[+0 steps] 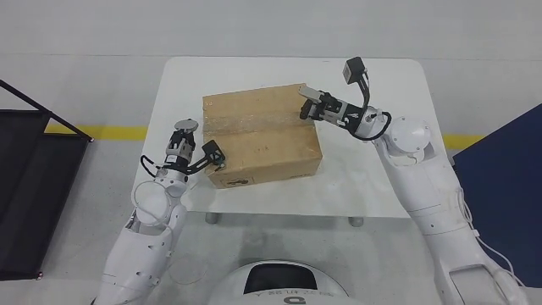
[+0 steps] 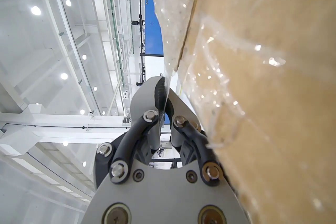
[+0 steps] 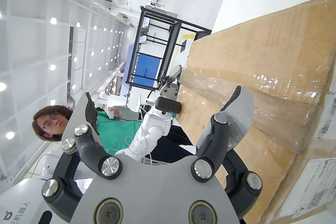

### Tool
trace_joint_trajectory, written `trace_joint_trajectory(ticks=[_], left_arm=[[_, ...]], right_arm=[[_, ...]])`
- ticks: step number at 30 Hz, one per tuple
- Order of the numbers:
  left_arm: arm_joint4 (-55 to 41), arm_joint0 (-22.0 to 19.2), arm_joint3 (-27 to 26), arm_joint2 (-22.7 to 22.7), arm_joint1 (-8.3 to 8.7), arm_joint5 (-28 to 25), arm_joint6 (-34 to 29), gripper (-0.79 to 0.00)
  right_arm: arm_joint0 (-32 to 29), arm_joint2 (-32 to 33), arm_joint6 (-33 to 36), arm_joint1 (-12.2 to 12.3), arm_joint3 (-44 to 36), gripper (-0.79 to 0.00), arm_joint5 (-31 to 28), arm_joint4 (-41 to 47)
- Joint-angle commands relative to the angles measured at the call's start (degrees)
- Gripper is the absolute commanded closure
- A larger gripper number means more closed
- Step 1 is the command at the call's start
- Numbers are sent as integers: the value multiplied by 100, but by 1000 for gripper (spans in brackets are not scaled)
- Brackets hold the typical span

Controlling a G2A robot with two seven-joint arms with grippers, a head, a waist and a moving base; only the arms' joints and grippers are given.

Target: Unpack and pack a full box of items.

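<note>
Cardboard box (image 1: 262, 131) sits mid-way on the white table (image 1: 381, 178), flaps shut, contents hidden. Left gripper (image 2: 164, 88) is at the box's left end, fingers pinched together on a loose strip of clear tape (image 2: 160, 15) lifted off the cardboard. Right gripper (image 1: 307, 102) is at the box's right end, over the top edge, jaws spread wide, holding nothing. One fingertip (image 3: 240, 95) lies at the taped seam; contact unclear. Box brown, tape glossy and wrinkled along the centre seam, white printed label (image 3: 315, 183) on one side.
</note>
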Motion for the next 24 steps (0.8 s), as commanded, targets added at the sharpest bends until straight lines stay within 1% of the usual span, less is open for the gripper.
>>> trace_joint_trajectory(ticks=[1,7,18,19,20,24], left_arm=[[0,0,0,0,0,0,0,0],[-51,2,13,3,-4,-14,38,0],[-78,102,-98,-38,-16,120,-17,-3],[-143,108,-102,-43,-19,96,-10,-625],[-203,110,-109,-58,-19,60,7,-785],[-510,142,-194,-229,-11,-94,24,-785]], right_arm=[[0,0,0,0,0,-785,0,0],[0,0,0,0,0,-785,0,0],[0,0,0,0,0,-785,0,0],[0,0,0,0,0,-785,0,0],[0,0,0,0,0,-785,0,0],[0,0,0,0,0,-785,0,0]])
